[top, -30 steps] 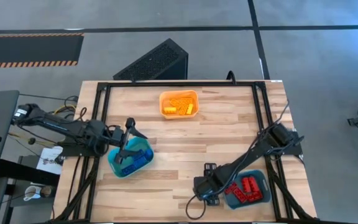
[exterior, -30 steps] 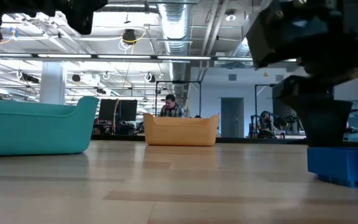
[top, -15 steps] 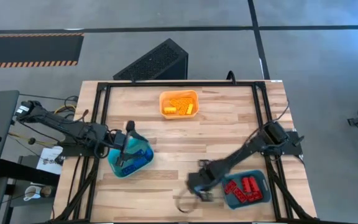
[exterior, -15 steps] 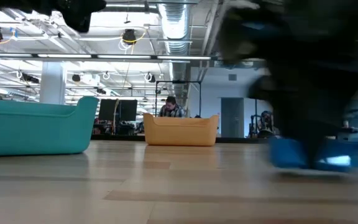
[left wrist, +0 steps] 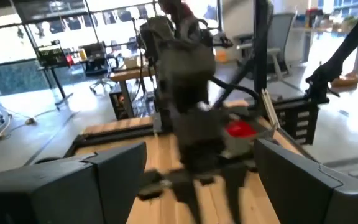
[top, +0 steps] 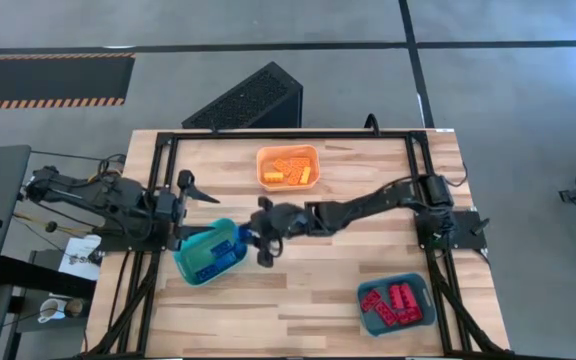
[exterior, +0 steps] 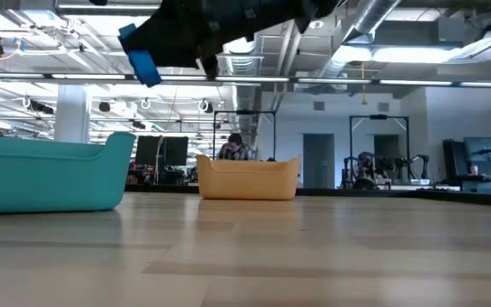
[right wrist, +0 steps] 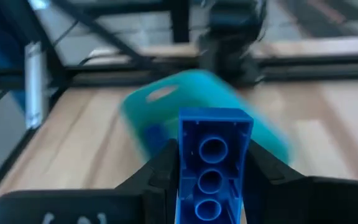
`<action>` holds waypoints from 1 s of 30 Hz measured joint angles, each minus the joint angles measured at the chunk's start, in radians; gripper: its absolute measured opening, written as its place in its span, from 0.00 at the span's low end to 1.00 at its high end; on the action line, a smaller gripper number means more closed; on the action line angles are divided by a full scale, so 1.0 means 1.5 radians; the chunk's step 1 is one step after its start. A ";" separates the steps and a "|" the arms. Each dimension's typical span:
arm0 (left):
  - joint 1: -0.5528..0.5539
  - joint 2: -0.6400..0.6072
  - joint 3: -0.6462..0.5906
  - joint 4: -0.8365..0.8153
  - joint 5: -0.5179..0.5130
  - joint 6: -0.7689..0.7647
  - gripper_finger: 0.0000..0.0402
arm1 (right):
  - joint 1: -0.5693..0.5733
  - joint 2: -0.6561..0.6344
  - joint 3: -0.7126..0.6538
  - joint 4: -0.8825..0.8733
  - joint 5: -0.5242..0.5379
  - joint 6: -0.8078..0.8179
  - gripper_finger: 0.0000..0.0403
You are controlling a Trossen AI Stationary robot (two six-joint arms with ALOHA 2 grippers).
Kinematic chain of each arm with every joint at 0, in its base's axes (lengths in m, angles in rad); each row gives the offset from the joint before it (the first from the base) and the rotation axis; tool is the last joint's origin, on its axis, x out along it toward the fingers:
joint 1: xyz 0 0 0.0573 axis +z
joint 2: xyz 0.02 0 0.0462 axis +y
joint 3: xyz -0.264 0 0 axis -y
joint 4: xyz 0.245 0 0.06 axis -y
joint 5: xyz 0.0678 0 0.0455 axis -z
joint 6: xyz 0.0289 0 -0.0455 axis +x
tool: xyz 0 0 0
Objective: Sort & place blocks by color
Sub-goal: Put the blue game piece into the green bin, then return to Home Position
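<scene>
A blue block (right wrist: 213, 158) hangs in the air beside the near right rim of the teal bin (top: 208, 255), with my right gripper (top: 259, 240) shut on it. The low view shows that block (exterior: 139, 55) high above the table. The teal bin holds several blue blocks (top: 211, 262). My left gripper (top: 190, 188) stands open just beyond the bin's far left side, with nothing between its fingers (left wrist: 110, 180). Yellow blocks (top: 290, 170) lie in the orange bin and red blocks (top: 393, 303) in the blue bin. My right gripper pinches the blue block by its two long sides (right wrist: 186, 155) between its two fingers (right wrist: 160, 168). The fingers lie along the block, whose hollow underside faces the wrist camera. The block is lifted clear of the table and tilted (exterior: 139, 55).
The orange bin (top: 288, 152) stands at the far middle of the table and the blue bin (top: 368, 318) at the near right. A black frame (top: 288, 137) runs round the table top. Bare wood lies between the bins. A person sits in the room far behind.
My right gripper has taken the blue block up from the table beside the blue bin and swept it toward the table's left, up to the teal bin. My left gripper has drawn back from over the teal bin toward the far left.
</scene>
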State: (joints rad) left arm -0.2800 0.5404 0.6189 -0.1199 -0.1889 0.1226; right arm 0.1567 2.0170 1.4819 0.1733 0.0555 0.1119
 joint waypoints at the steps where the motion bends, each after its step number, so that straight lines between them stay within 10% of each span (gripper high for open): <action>1: 0.000 -0.006 -0.001 -0.009 0.000 -0.001 0.71 | -0.012 0.001 -0.001 0.017 -0.005 -0.004 0.30; 20: 0.000 -0.017 -0.001 0.010 -0.009 0.002 0.71 | -0.021 0.082 -0.001 0.232 -0.021 -0.020 0.36; 30: 0.000 -0.017 -0.001 0.000 -0.010 0.006 0.71 | -0.024 0.089 0.001 0.251 -0.040 0.033 0.80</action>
State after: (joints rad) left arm -0.2794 0.5148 0.6174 -0.1204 -0.2031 0.1322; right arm 0.1203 2.1505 1.4840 0.5501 -0.0052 0.1611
